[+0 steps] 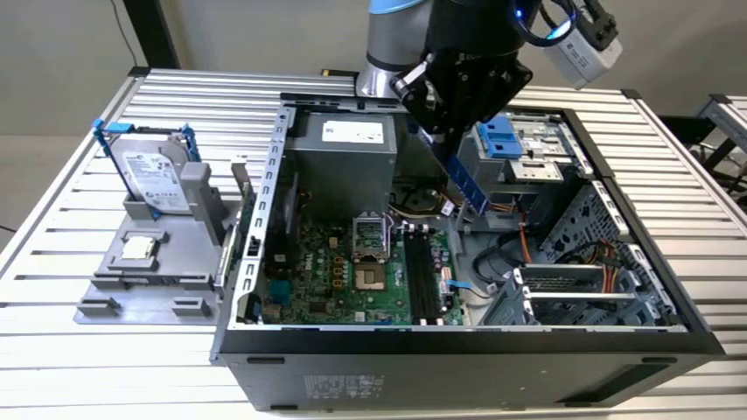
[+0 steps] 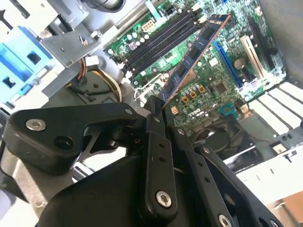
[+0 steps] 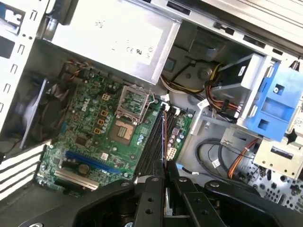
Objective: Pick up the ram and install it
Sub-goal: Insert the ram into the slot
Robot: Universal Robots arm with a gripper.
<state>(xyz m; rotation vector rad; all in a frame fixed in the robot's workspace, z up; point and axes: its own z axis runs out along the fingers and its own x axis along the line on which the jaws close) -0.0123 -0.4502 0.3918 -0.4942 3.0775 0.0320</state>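
Ram (image 2: 193,57) pinched between the fingers (image 2: 154,142) — above the motherboard (image 3: 85,137)

a black claw on a silver arm

at the top of the exterior view, the arm (image 1: 386,52) is a round silver tube with a blue cap on its end. next to it is a chunky black block, and the black gripper (image 1: 442,131) is joined to that. a small blue light (image 1: 520,12) glows on the block. a pale grey camera box (image 1: 580,48) sits at the exterior view's upper right, with a black cable looped beside it. in the second wrist view the fingers (image 2: 156,156) are long, flat black bars with little round holes. shiny silver screws (image 2: 163,199) pin the bars together. a wide black link (image 2: 61,137) has rounded ends.
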